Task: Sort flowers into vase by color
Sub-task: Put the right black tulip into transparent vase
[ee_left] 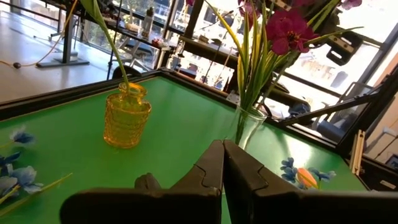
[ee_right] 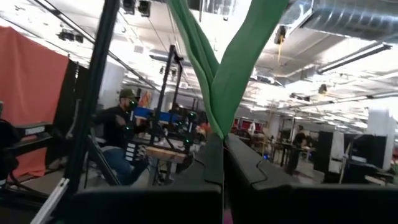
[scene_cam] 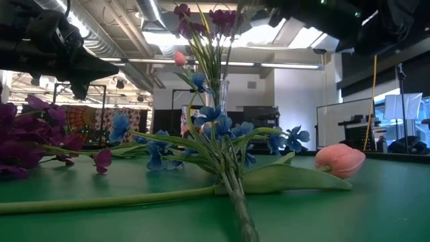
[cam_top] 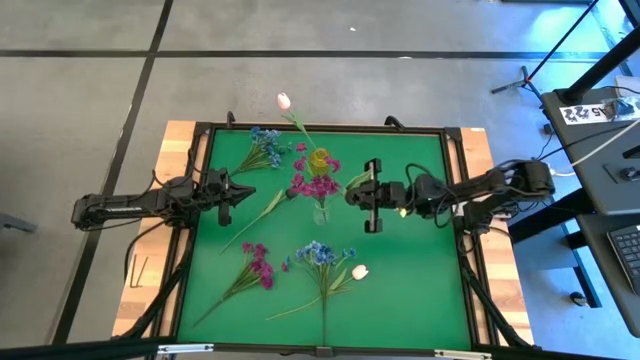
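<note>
A clear vase [cam_top: 320, 213] at mid-table holds magenta flowers [cam_top: 314, 185] on green stems [ee_left: 249, 74]. Behind it a yellow vase [cam_top: 319, 160] holds one white-pink tulip [cam_top: 284, 100]. My right gripper [cam_top: 349, 194] is just right of the magenta heads, raised, shut on green leaves [ee_right: 217, 87]. I cannot tell which flower head belongs to them. My left gripper [cam_top: 243, 190] waits shut at the left, holding nothing. Loose on the mat lie a blue spray [cam_top: 265, 145], a magenta spray [cam_top: 256, 265], another blue spray [cam_top: 318, 254] and a tulip [cam_top: 359, 271]. My right gripper pinches green leaves at their base [ee_right: 216, 132] between its two fingers. The fingers come from the table's right, slanting a little upward. Two leaves fan upward out of the hold, clear of the mat. The rest of that flower is hidden by the gripper.
A long green stem [cam_top: 255, 222] lies slantwise on the mat between my left gripper and the clear vase. A black frame [cam_top: 325, 127] rims the green mat. Bare mat lies at the near right [cam_top: 420, 290]. People and racks show in the room beyond.
</note>
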### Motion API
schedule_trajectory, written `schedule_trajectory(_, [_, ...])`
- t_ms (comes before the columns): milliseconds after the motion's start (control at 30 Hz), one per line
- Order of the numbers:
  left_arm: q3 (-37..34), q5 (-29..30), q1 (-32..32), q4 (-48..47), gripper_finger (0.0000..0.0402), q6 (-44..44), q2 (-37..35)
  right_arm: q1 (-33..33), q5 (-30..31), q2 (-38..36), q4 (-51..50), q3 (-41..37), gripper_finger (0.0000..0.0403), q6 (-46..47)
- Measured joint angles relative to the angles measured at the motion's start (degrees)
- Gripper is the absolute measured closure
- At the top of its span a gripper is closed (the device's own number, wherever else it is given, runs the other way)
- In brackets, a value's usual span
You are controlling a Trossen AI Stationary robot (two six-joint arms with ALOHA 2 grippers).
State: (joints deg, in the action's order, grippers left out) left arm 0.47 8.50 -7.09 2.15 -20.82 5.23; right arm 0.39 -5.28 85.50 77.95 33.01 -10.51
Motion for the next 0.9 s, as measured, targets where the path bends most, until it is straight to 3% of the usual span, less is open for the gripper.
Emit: schedule_trajectory(900, [0.0, 0.01, 0.0, -0.02, 0.0401, 0.35, 0.01, -2.3, -0.52, 1.9, -5.14, 0.0, 0.0402, 3.2])
